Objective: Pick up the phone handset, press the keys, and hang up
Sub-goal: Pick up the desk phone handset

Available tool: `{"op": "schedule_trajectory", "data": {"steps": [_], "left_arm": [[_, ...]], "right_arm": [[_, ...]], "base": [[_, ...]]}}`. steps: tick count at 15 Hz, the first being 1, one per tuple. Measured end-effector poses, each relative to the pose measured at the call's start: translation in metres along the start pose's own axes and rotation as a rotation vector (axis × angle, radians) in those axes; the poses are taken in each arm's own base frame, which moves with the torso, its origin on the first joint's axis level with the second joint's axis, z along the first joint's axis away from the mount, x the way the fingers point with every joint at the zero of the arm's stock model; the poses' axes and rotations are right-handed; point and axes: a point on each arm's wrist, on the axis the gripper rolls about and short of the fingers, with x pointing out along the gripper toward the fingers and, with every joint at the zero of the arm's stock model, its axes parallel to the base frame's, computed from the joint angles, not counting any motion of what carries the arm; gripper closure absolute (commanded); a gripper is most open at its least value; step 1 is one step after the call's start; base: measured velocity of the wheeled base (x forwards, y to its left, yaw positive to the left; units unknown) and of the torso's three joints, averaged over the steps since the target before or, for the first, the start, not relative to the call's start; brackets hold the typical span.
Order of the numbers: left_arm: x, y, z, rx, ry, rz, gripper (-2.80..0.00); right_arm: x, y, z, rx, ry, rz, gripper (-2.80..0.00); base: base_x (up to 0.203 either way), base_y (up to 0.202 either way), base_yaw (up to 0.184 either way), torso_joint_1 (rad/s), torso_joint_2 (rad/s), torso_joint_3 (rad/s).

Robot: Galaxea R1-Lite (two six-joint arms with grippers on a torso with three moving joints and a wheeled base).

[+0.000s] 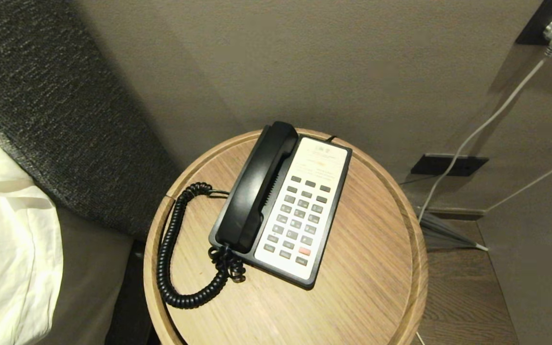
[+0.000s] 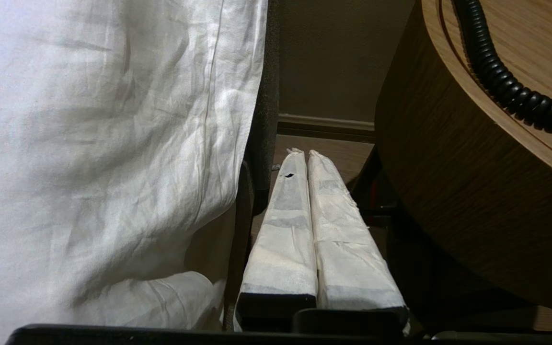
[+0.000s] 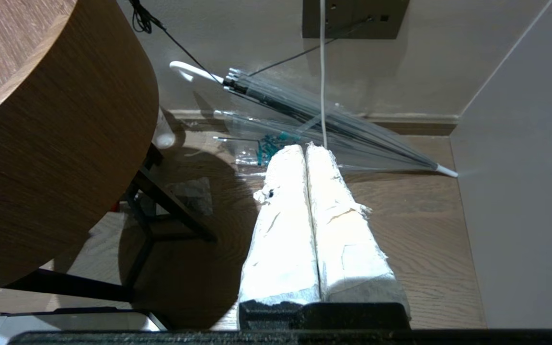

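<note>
A black desk phone sits on a round wooden surface (image 1: 367,268) beside a bed, the phone handset (image 1: 257,187) resting in its cradle along the side nearer the bed, the keys (image 1: 297,218) just beside it on the white faceplate. The coiled cord (image 1: 170,254) loops across the wood toward the rim. Both arms hang low off the surface's sides: the left pincer (image 2: 303,155) pressed together next to the white bedsheet (image 2: 103,143), the right pincer (image 3: 305,149) likewise together above the wooden floor, near a clear umbrella (image 3: 304,110).

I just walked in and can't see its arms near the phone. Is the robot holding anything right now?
Nothing is held. The left pincer and right pincer are both shut and empty, low beside the table; the phone handset lies on its cradle.
</note>
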Motion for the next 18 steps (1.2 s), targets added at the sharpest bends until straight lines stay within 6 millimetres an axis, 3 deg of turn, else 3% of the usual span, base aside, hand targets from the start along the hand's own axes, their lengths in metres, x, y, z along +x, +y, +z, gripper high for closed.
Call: {"op": "schedule_trajectory", "data": {"steps": [9,11,14,16,18], "left_arm": [[0.0,0.0,0.002,0.012,-0.003,-0.006,0.0],[-0.007,-0.001,0.031,0.017,-0.049,-0.04,0.0],[-0.016,-0.003,0.104,0.009,-0.048,-0.132,0.0],[0.0,-0.005,0.156,-0.012,0.036,-0.208,0.0],[0.037,-0.007,0.207,-0.05,0.136,-0.3,0.0]], "right_arm": [[0.0,0.0,0.0,-0.001,0.0,0.0,0.0],[0.0,0.0,0.0,-0.001,0.0,0.0,0.0],[0.0,0.0,0.0,0.0,0.0,0.0,0.0],[0.0,0.0,0.0,-0.001,0.0,0.0,0.0],[0.0,0.0,0.0,0.0,0.0,0.0,0.0]], "base": [[0.0,0.0,0.0,0.0,0.0,0.0],[0.0,0.0,0.0,0.0,0.0,0.0],[0.0,0.0,0.0,0.0,0.0,0.0],[0.0,0.0,0.0,0.0,0.0,0.0],[0.0,0.0,0.0,0.0,0.0,0.0]]}}
